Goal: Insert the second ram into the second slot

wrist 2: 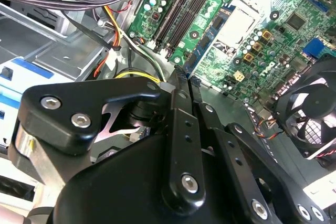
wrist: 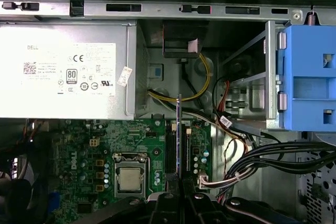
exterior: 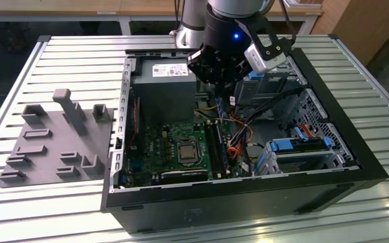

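My gripper hangs over the open computer case, shut on the second ram. The stick points down toward the motherboard and is still above it. In the first wrist view the ram shows edge-on as a thin dark blade rising from my gripper, lined up along the dark memory slots. In the second wrist view the black fingers are pressed together on the bluish stick, and the slots lie a little beyond it. I cannot tell which slot is under the stick.
A grey power supply sits at the back of the case, the CPU socket beside the slots. Cable bundles and blue drive-bay clips crowd the exterior view's right. A fan stands nearby. A grey fixture plate lies outside.
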Robot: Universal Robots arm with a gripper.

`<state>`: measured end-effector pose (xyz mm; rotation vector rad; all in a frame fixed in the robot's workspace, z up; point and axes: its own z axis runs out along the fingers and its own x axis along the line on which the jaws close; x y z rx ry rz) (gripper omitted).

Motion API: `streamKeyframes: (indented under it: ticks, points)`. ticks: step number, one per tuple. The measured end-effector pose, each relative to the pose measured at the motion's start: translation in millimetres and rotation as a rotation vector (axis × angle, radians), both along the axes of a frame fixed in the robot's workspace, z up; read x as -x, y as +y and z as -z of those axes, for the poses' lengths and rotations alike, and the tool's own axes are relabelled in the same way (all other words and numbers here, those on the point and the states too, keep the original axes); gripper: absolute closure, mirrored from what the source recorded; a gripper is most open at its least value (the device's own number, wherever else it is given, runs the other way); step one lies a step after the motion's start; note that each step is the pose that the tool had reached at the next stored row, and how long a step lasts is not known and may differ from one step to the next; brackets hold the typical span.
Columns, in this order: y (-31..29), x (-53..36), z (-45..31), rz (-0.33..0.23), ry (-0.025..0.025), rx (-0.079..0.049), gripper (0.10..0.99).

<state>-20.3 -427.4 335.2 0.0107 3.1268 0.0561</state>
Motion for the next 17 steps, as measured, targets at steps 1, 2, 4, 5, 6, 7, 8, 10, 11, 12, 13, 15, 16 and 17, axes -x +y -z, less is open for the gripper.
streamKeyframes:
  ticks: [1, 2, 4, 5, 6, 7, 8, 10, 11, 12, 13, 15, 16, 17]
  points:
    - [-0.2, 0.0, 0.5, 0.000, 0.0000, 0.000, 0.949]
    - [-0.5, 0.0, 0.9, 0.000, 0.0001, 0.000, 0.949]
    - [-1.2, 0.0, 2.1, 0.000, 0.0000, 0.000, 0.949]
    - [-1.7, 0.0, 2.6, 0.000, 0.0000, 0.000, 0.949]
    - [-2.1, 0.0, 3.1, 0.000, 0.0000, 0.000, 0.949]
    - [-2.5, 0.0, 3.6, 0.000, 0.0000, 0.000, 0.949]
    - [-2.8, 0.0, 4.1, 0.000, 0.0000, 0.000, 0.949]
    - [-3.4, 0.0, 5.6, 0.000, 0.0000, 0.000, 0.949]
    - [-3.5, 0.0, 6.1, 0.000, 0.0000, 0.000, 0.949]
    - [-3.6, 0.0, 6.6, 0.000, 0.0000, 0.000, 0.949]
    - [-3.6, 0.0, 7.1, 0.000, 0.0000, 0.000, 0.949]
    - [-3.6, 0.0, 8.1, 0.000, 0.0000, 0.000, 0.949]
    - [-3.6, 0.0, 8.5, 0.000, 0.0000, 0.000, 0.949]
    - [-3.6, 0.0, 8.9, 0.000, 0.0000, 0.000, 0.949]
